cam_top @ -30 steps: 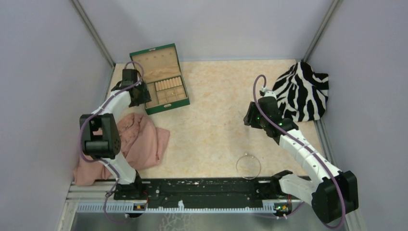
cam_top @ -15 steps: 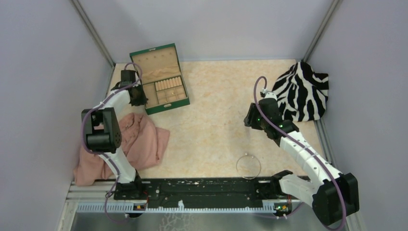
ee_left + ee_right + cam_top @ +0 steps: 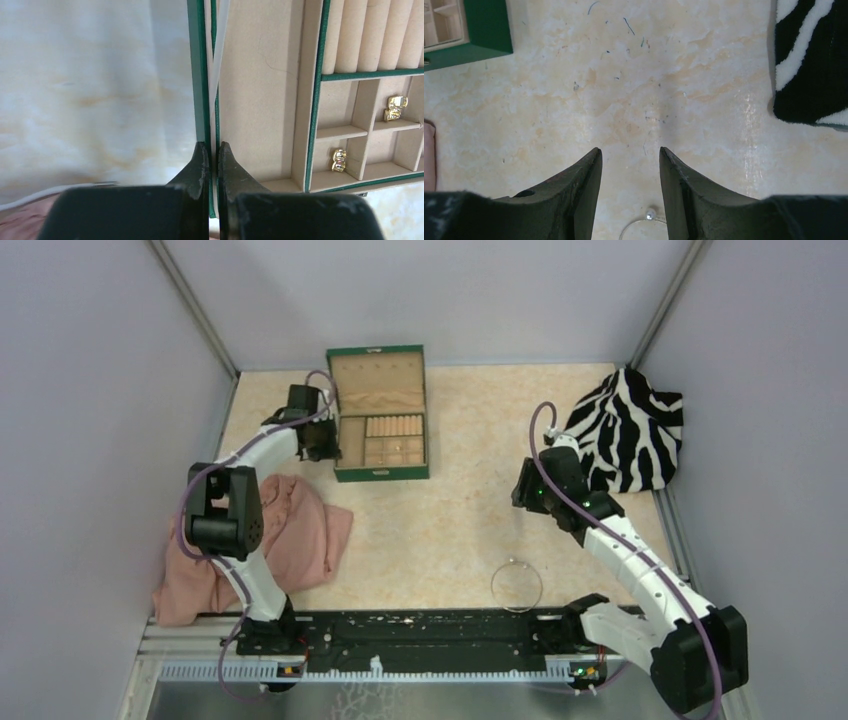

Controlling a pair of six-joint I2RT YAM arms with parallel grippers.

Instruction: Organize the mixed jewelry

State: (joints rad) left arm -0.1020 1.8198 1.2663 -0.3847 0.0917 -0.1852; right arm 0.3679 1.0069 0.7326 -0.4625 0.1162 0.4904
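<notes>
**Left gripper clamped on box wall; hoop loose on table**

Top external view. I found the green box [image 3: 380, 472] standing open at the far left-centre of the table [image 3: 450, 510], its lid raised on the far side. The left gripper [image 3: 330, 445] was at the box's left wall. The right gripper [image 3: 520, 492] hung over bare table, well apart from the box. The silvery wire hoop [image 3: 516, 585] lay flat near the front edge of the table, between the right gripper and the right arm's base, touching neither. A pink cloth [image 3: 290, 535] lay crumpled at the near left, beneath the left arm. A zebra cloth [image 3: 625, 430] lay against the far right edge.

Left wrist view. I saw the left fingers pinched tight on the box's left wall, with the green rim caught between them. Inside, the tan tray showed a row of ring rolls [image 3: 370, 35] and small square compartments. Gold-coloured pieces [image 3: 339, 160] sat in one of these, and more in a separate compartment further right. I could not tell what kind they were.

Right wrist view. The right fingers stood spread with nothing between them, over bare table. A short arc of the hoop and its small bead showed at the bottom edge, under the gap. One corner of the box was at upper left and the zebra cloth at upper right.
</notes>
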